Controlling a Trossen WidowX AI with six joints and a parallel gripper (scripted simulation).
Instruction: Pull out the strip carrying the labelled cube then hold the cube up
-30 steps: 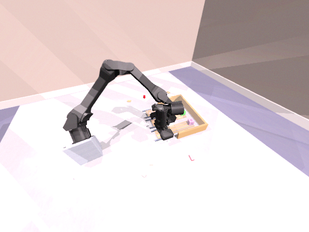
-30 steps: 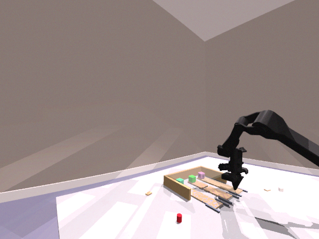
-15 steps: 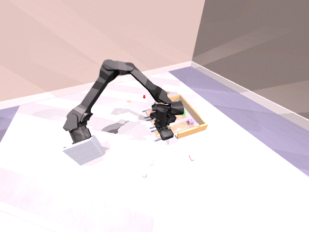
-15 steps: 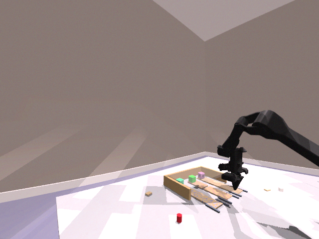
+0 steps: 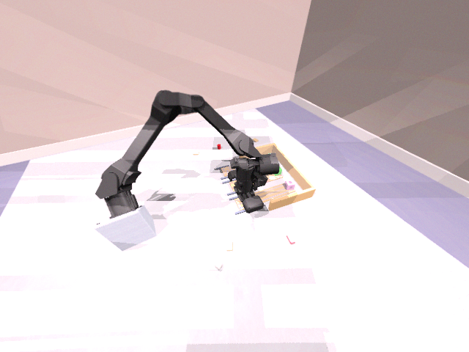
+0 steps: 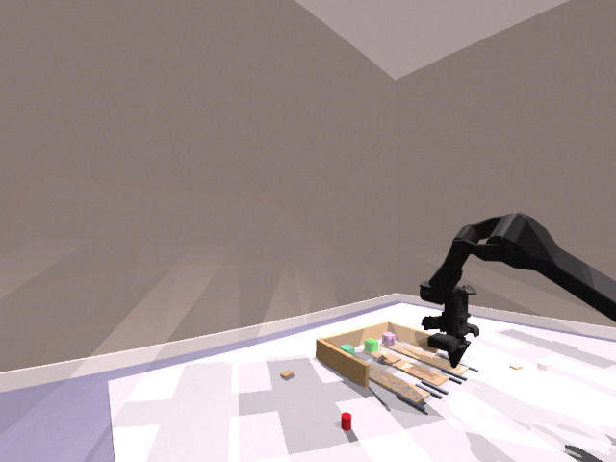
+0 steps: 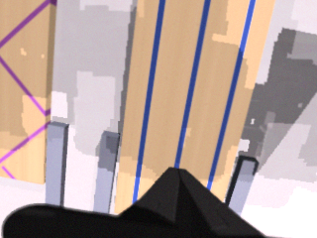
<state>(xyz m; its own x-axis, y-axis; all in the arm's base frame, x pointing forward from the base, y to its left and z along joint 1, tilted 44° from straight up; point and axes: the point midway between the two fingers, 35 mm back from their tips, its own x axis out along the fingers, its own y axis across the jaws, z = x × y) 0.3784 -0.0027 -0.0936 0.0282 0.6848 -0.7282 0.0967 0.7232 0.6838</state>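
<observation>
My gripper (image 6: 453, 364) (image 7: 175, 176) is shut and empty, above the outer end of the blue-lined strip (image 7: 170, 89) (image 6: 423, 357). That strip runs toward a pink cube (image 5: 289, 185) (image 6: 388, 338) with dark marks at the back of the wooden frame (image 6: 343, 361) (image 5: 292, 197). The purple zigzag strip (image 7: 35, 59) lies left of it in the wrist view. In the exterior view, the middle strip (image 6: 422, 372) appears broken, and a bright green cube (image 6: 371, 345) is behind it. A dotted strip (image 6: 397, 385) lies nearest that camera; a teal cube (image 6: 346, 349) is farther in.
Dark rails (image 7: 56, 169) (image 6: 435, 387) flank the strip ends. A red cylinder (image 5: 218, 146) (image 6: 346, 421) stands outside the frame. A small wooden block (image 6: 287, 373), a pink-red piece (image 5: 291, 240), a tan piece (image 6: 516, 367) and a white piece (image 6: 542, 366) also lie outside it.
</observation>
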